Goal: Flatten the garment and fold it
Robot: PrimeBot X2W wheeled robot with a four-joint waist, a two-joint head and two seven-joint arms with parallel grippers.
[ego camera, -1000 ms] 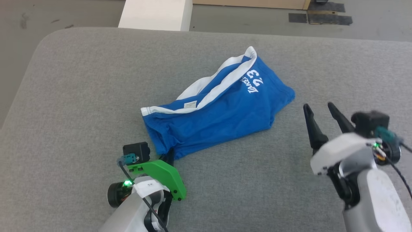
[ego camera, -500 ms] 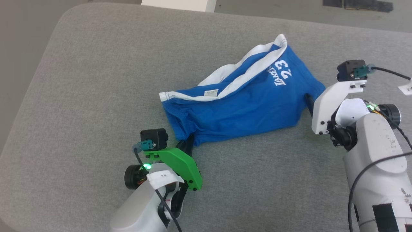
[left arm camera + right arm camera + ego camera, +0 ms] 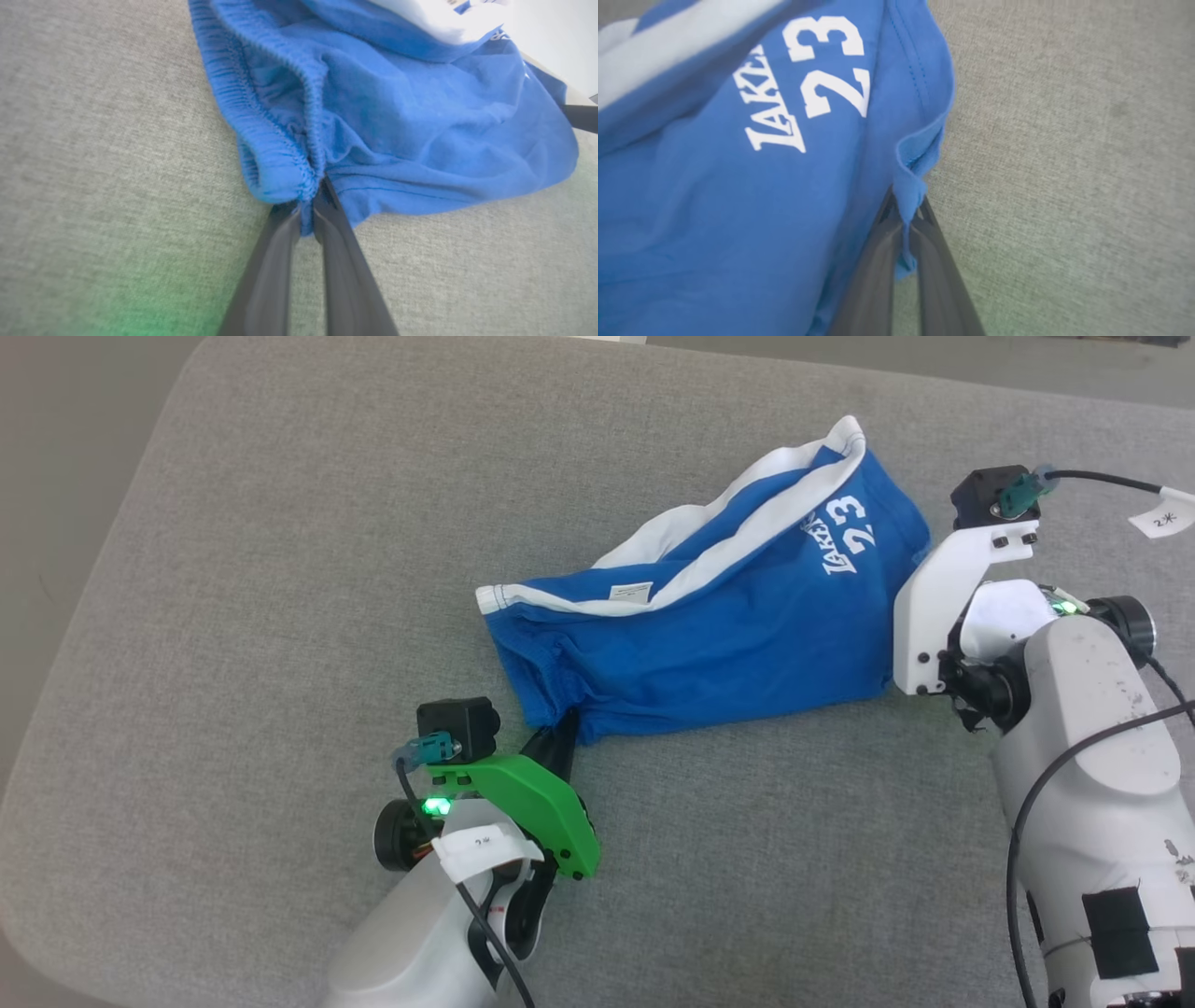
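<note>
Pinching, left gripper [image 3: 310,205]: closed on the shorts' [image 3: 709,635] waistband [image 3: 275,154] corner.
Right gripper [image 3: 908,210]: open and apart a second ago, now clamped on the hem [image 3: 920,154] near "23".
Shorts: crumpled on grey pad [image 3: 280,616], between both grippers.

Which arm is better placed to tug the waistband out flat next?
Left. The left gripper is shut on the waistband of the shorts; the right gripper pinches the leg hem beside the print.

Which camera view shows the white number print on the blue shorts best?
The right wrist view: the print is large and sharp there. The head view shows it small and tilted. The left wrist view faces the waistband end of the garment instead.
</note>
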